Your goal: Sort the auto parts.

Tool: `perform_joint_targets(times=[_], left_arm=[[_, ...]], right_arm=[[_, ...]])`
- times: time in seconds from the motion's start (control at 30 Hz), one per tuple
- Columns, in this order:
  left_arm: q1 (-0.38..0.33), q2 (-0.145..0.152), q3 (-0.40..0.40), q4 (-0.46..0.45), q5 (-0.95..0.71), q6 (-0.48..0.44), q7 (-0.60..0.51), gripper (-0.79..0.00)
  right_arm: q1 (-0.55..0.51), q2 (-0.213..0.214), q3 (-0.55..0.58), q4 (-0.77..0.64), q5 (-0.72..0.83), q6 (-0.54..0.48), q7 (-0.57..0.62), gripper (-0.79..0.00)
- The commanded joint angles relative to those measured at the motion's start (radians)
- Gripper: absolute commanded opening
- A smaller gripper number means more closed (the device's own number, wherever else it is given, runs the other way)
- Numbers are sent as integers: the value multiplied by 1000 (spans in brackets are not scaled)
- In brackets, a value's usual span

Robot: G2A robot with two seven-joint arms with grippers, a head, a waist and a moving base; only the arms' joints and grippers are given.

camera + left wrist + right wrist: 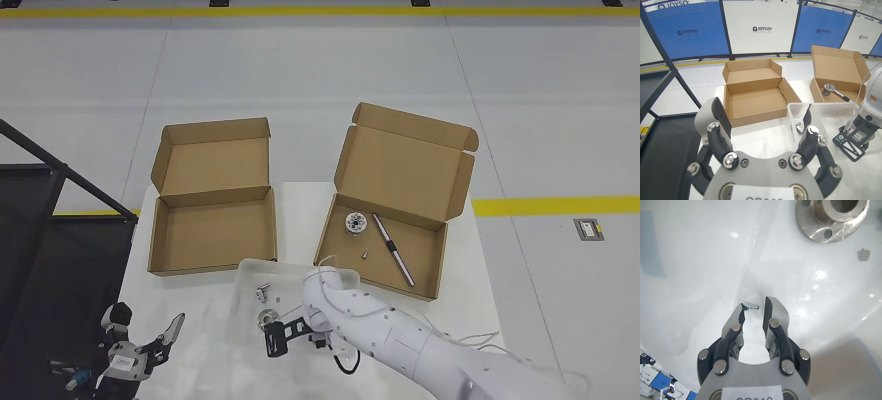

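Observation:
A clear plastic bin [252, 272] stands at the table's front. My right gripper [755, 308] is down inside it, open, and a small silver bolt [751, 306] lies between its fingertips, head against one pad. A steel flange [831, 219] rests on the bin floor just beyond the bolt; in the top view the flange [267, 320] lies beside the right gripper [276, 341]. Another small metal part [262, 293] sits near the bin's far wall. My left gripper [763, 111] hangs open and empty off the table's front left corner, also seen from above as the left gripper [143, 345].
Two open cardboard boxes stand behind the bin. The left box [212, 232] holds nothing. The right box [428, 190] holds a round toothed part [356, 222], a long rod [393, 248] and a small bolt [366, 254]. A black rack [40, 250] borders the table's left side.

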Motion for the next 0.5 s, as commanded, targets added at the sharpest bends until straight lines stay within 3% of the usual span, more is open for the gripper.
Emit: perform_joint_targets(times=[0.0, 0.33, 0.47], left_arm=[[0, 0, 0, 0, 0, 0, 0, 0], [0, 0, 0, 0, 0, 0, 0, 0], [0, 0, 0, 0, 0, 0, 0, 0]], right_arm=[[1, -3, 0, 6, 1, -2, -2, -523], [0, -22, 0, 40, -7, -11, -11, -536], [2, -30, 0, 54, -6, -9, -9, -628]])
